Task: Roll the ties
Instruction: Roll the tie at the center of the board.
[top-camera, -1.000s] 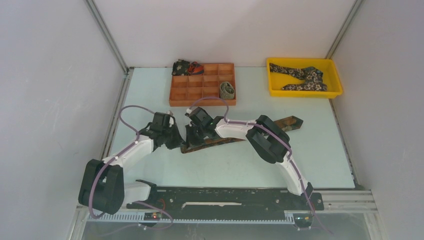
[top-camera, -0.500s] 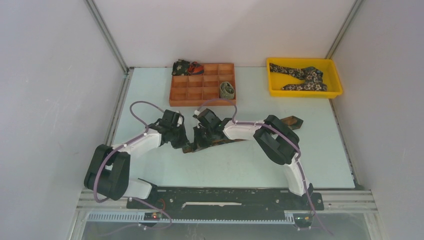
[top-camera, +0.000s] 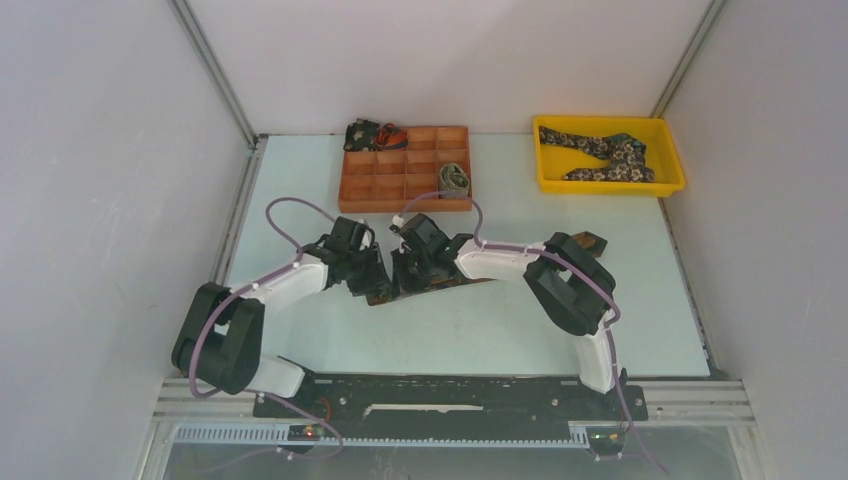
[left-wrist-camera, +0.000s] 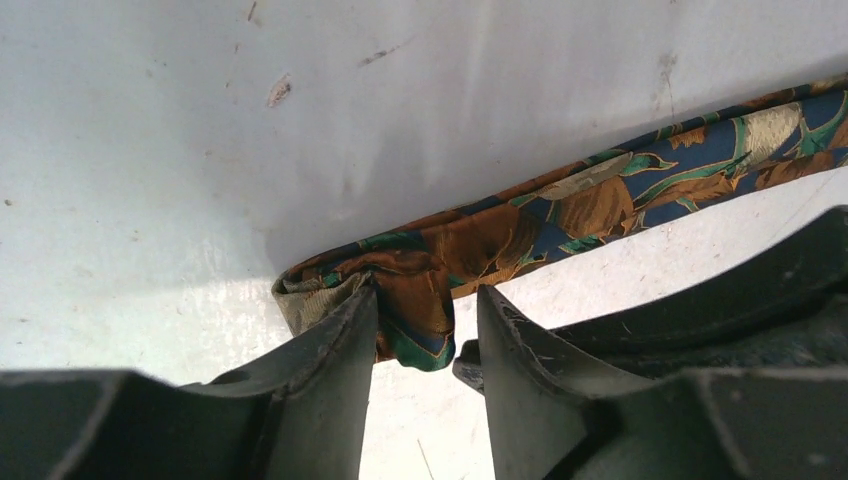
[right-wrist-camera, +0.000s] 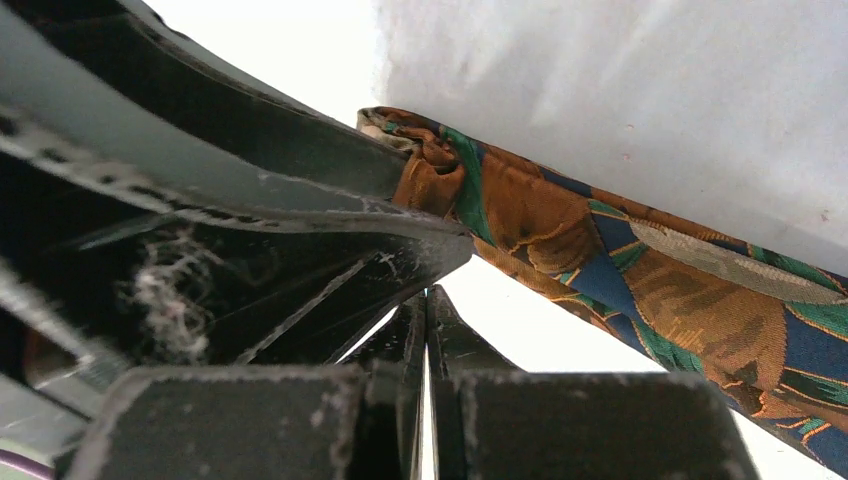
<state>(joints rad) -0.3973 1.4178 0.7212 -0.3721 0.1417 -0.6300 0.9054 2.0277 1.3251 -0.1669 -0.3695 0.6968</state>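
A brown-rust and blue patterned tie (top-camera: 592, 241) lies slantwise across the table's middle, mostly under the right arm. Its near left end is folded over into the start of a coil (left-wrist-camera: 415, 300). My left gripper (top-camera: 377, 283) is open, its fingers either side of that folded end (left-wrist-camera: 428, 292). The left finger (left-wrist-camera: 345, 325) touches the fabric and the right finger stands clear of it. My right gripper (top-camera: 410, 272) is shut and empty (right-wrist-camera: 427, 292), right beside the tie (right-wrist-camera: 700, 300) and the left gripper's finger (right-wrist-camera: 300, 200).
An orange compartment tray (top-camera: 400, 206) stands at the back with a rolled olive tie (top-camera: 455, 180) in one cell. A dark floral tie (top-camera: 368, 134) lies at the tray's far left corner. A yellow bin (top-camera: 610, 187) at the back right holds a floral tie (top-camera: 605, 150).
Both arms have shifted a little to the right. The left gripper has opened at the tie's near end, which is now folded between its fingers.
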